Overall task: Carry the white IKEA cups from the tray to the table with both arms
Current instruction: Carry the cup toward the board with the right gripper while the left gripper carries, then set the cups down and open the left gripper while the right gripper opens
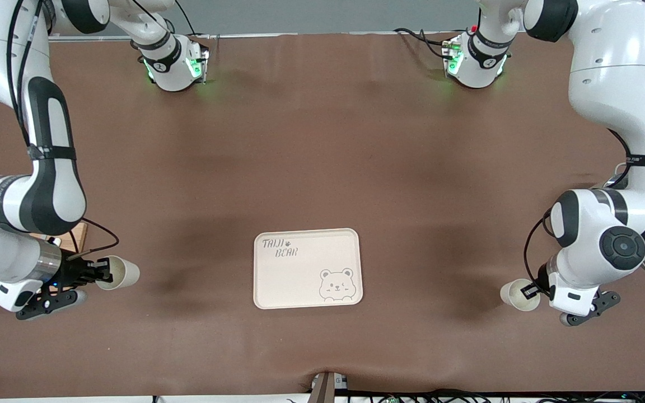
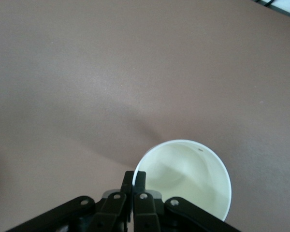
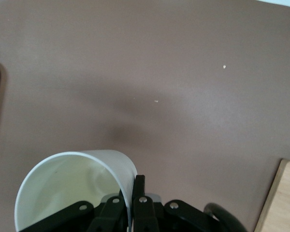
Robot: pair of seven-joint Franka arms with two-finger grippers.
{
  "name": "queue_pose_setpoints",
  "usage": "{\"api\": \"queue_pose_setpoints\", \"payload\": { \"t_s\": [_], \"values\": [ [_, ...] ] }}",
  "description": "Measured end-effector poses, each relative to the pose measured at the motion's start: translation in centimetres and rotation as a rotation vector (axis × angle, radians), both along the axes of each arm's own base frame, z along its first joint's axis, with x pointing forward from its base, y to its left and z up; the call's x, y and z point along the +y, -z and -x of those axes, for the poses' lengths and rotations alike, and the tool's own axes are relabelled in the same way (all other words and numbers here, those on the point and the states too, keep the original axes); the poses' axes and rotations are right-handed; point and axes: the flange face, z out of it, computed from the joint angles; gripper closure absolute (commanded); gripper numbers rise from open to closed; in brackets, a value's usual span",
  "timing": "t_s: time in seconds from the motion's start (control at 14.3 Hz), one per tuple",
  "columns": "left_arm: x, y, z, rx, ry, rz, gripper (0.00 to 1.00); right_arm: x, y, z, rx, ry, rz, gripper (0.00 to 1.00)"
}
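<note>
I am seeing that the tray (image 1: 307,268) is lying bare in the middle of the table (image 1: 322,140), so both white IKEA cups are already off it; the right gripper (image 1: 100,272) is pinching the rim of one cup (image 1: 118,272) over the cloth toward the right arm's end, beside a wooden board (image 1: 79,235); the left gripper (image 1: 531,291) is pinching the rim of the other cup (image 1: 518,295) over the cloth toward the left arm's end; in both wrist views the fingers are pressed together on the cup wall; I am judging that only the lowering and releasing are remaining; whether the cups are touching the table, I cannot tell.
</note>
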Motion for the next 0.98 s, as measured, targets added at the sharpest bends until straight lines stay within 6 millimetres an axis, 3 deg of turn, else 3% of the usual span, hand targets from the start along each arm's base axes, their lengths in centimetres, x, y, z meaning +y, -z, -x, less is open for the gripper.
{"api": "queue_pose_setpoints", "payload": {
  "t_s": [0.42, 0.56, 0.63, 0.7, 0.98],
  "values": [
    [0.2, 3.2, 0.2, 0.009, 0.002, 0.0, 0.99, -3.1, 5.7, -0.6, -0.04, -0.013, 0.023, 1.0],
    [0.4, 3.2, 0.2, 0.004, 0.016, -0.001, 0.64, -3.2, 7.3, -0.5, -0.056, -0.01, 0.029, 1.0],
    [0.6, 3.2, 0.1, 0.003, 0.036, -0.003, 0.4, -3.2, 7.9, -0.4, -0.061, -0.008, 0.031, 1.0],
    [0.9, 3.4, 0.2, 0.006, 0.053, -0.005, 0.0, -3.2, 8.6, -0.4, -0.066, -0.007, 0.033, 1.0],
    [0.7, 3.6, 0.3, 0.006, 0.074, -0.002, 0.0, -3.2, 10.6, -0.5, -0.077, -0.004, 0.039, 1.0]
  ]
}}
